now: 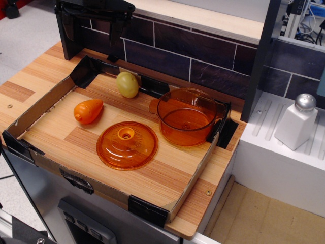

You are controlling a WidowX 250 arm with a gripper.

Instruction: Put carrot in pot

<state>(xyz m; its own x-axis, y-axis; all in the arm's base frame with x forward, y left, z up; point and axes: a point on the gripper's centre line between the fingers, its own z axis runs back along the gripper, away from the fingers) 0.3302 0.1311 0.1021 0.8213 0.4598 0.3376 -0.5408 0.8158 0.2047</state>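
The carrot (88, 111) is a stubby orange toy lying on its side at the left of the wooden board. The pot (187, 117) is a transparent amber pot standing upright and empty at the right of the board, about a pot's width from the carrot. My black gripper (91, 48) hangs at the top left, above the board's far left corner, behind and above the carrot. Its two fingers (116, 38) stand wide apart with nothing between them.
A flat orange lid with a knob (127, 145) lies in front, between carrot and pot. A yellow-green ball (127, 84) sits behind the carrot. A low cardboard rim (35, 109) edges the board. A dark tiled wall stands behind. A white salt shaker (298, 122) stands on the white drainer to the right.
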